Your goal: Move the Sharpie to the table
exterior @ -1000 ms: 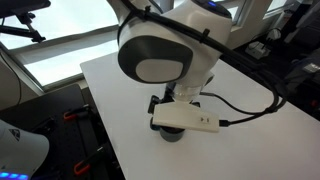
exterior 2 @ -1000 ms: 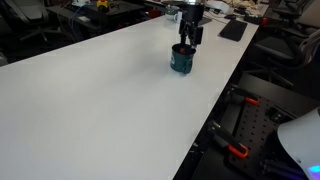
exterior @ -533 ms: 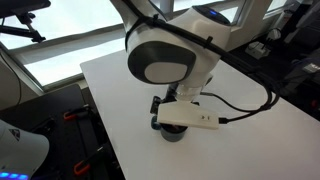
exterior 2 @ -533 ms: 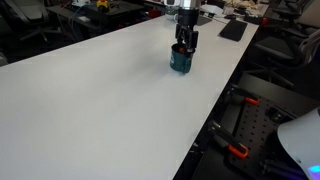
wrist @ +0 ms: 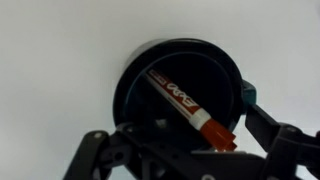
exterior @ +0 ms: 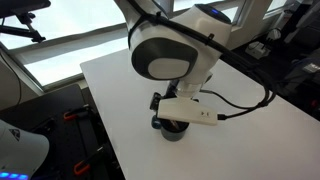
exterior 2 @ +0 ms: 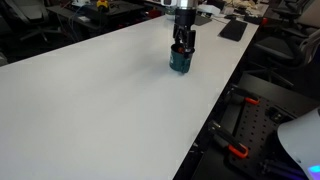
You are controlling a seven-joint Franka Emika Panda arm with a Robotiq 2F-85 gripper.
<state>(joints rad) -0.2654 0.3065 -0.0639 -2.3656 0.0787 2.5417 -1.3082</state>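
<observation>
My gripper (wrist: pixel 190 145) hangs open just over the mug (wrist: pixel 205 62), its jaws spread wide to either side of the mug's mouth and closed on nothing. The Sharpie (wrist: pixel 183 102) is inside the mug, leaning across it, with its reddish end toward my jaws and its other end against the far wall. In an exterior view the mug (exterior 2: pixel 180 63) stands upright on the white worktop (exterior 2: pixel 100 100) near its far edge, directly under my gripper (exterior 2: pixel 181 45).

White Sharpie (wrist: pixel 185 103), reddish end; teal mug (exterior 2: pixel 180 63); white table (exterior 2: pixel 90 100).
</observation>
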